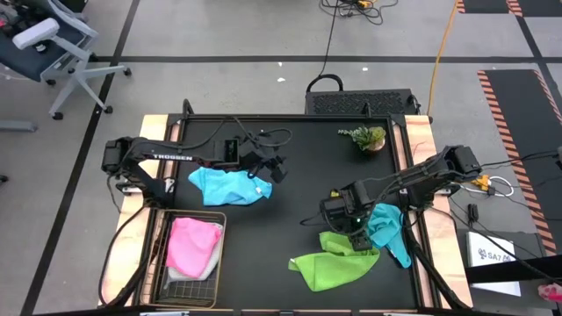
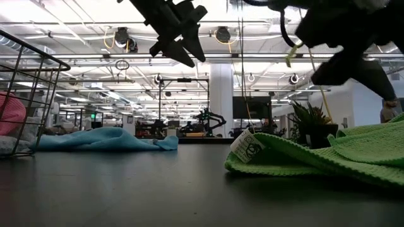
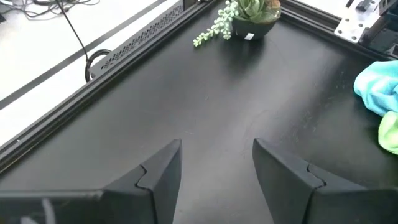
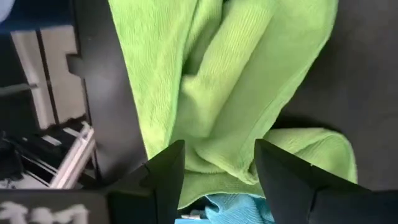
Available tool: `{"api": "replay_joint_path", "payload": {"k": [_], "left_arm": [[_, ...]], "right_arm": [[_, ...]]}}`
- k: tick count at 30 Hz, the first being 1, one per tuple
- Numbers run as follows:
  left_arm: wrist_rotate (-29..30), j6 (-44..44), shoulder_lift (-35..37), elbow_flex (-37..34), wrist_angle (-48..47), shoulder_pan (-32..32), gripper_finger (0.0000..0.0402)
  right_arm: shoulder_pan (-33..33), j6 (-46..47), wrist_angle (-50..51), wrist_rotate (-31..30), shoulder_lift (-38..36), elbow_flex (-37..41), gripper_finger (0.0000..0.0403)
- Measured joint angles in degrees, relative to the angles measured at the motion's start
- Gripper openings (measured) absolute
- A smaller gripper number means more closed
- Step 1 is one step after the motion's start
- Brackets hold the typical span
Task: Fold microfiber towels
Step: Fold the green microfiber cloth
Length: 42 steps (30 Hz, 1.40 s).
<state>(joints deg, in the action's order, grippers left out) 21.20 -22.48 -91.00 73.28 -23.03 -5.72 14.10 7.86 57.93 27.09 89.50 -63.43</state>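
Pink cloth [image 1: 193, 244] fills most of the wire basket [image 1: 218, 263] at about eight o'clock on the black table [image 1: 299, 184], with a pale grey-white cloth [image 1: 213, 256] tucked against its right edge; both are soft and rumpled inside the thin mesh. A light blue towel [image 1: 230, 186] lies crumpled at ten o'clock, and the left gripper [image 1: 274, 167] hangs just past its right end, fingers spread with nothing between them. At five o'clock a lime green towel [image 1: 334, 266] sprawls in loose folds, a small white tag on one edge. The right gripper [image 1: 357, 235] sits over its upper edge, fingers parted around bare green nap without pinching it. A teal towel [image 1: 387, 230] bunches just beside that arm. A small potted plant [image 1: 367, 137] stands at one o'clock.
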Motion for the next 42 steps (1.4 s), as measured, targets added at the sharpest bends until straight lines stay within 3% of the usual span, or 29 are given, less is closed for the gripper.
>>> {"api": "replay_joint_path", "payload": {"k": [14,17,22,29,36,42], "left_arm": [[-0.2,-1.4,0.0,0.0,-0.1,0.0,0.0198],[-0.2,-1.7,0.0,0.0,-0.1,0.0,0.0198],[-0.2,-3.0,0.0,0.0,-0.6,0.0,0.0198],[-0.3,-3.6,0.0,0.0,-1.0,0.0,0.0198],[-0.2,-3.4,0.0,0.0,-1.2,0.0,0.0198],[-1.8,-3.5,0.0,0.0,1.8,-0.8,0.0198]], "right_arm": [[0.3,2.3,-6.3,-1.7,0.0,11.2,0.0178],[-0.1,3.4,-8.1,-2.0,0.0,11.5,0.0140],[-2.3,3.5,-12.8,-3.9,0.0,11.4,0.0026],[-7.3,0.8,-11.4,-14.8,-0.7,6.6,0.0003],[-13.9,-5.1,-5.1,-28.5,-7.0,-3.4,0.0002],[-18.8,-6.9,-8.9,-30.1,-14.8,-7.6,0.0001]]}}
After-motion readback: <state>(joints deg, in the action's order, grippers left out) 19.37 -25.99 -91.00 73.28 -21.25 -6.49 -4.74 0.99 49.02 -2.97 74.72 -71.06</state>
